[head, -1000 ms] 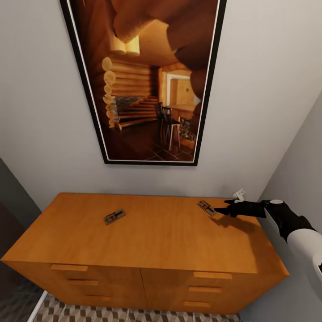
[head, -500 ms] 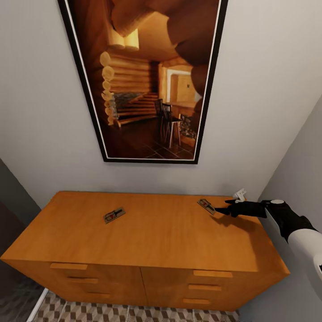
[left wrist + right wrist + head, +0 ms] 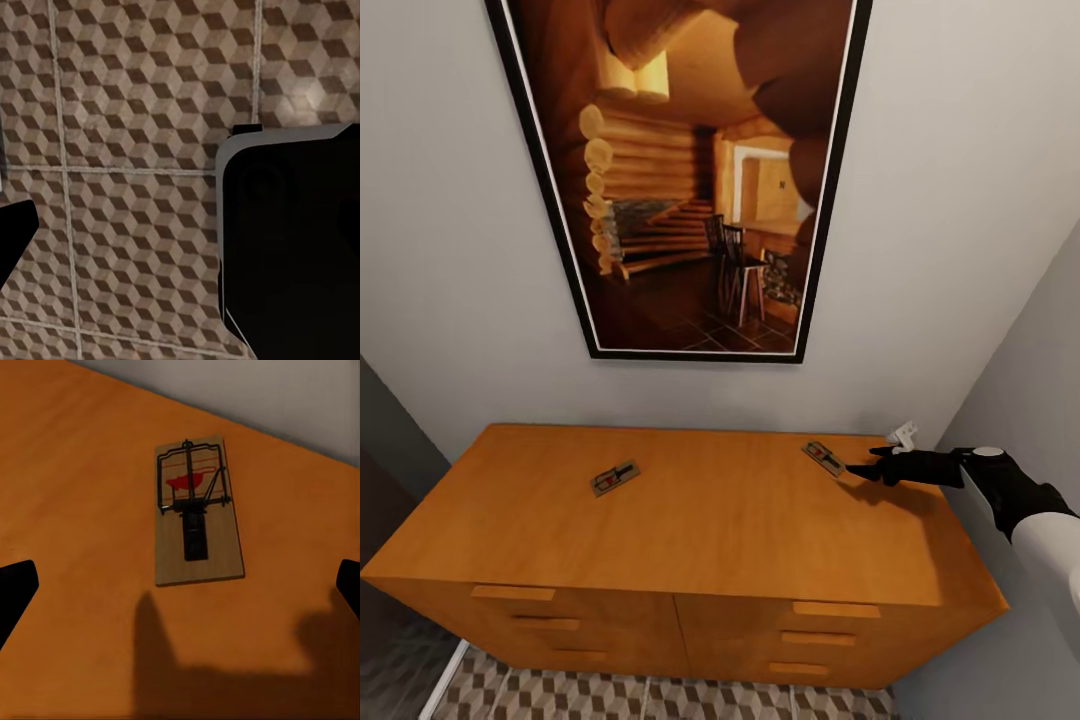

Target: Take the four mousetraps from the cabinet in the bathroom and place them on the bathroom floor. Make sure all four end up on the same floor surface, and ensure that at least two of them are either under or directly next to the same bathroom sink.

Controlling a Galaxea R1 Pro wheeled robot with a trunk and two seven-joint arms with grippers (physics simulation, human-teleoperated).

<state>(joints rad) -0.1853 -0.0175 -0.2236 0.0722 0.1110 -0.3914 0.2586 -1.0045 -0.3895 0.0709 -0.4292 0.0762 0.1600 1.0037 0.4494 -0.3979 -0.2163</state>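
The right gripper (image 3: pixel 860 470) hovers with fingers spread just beside the right trap (image 3: pixel 823 459) on the cabinet (image 3: pixel 700 520) top. A second trap (image 3: pixel 615 477) lies further left. The step looks like reaching; next, lower and pinch the board.
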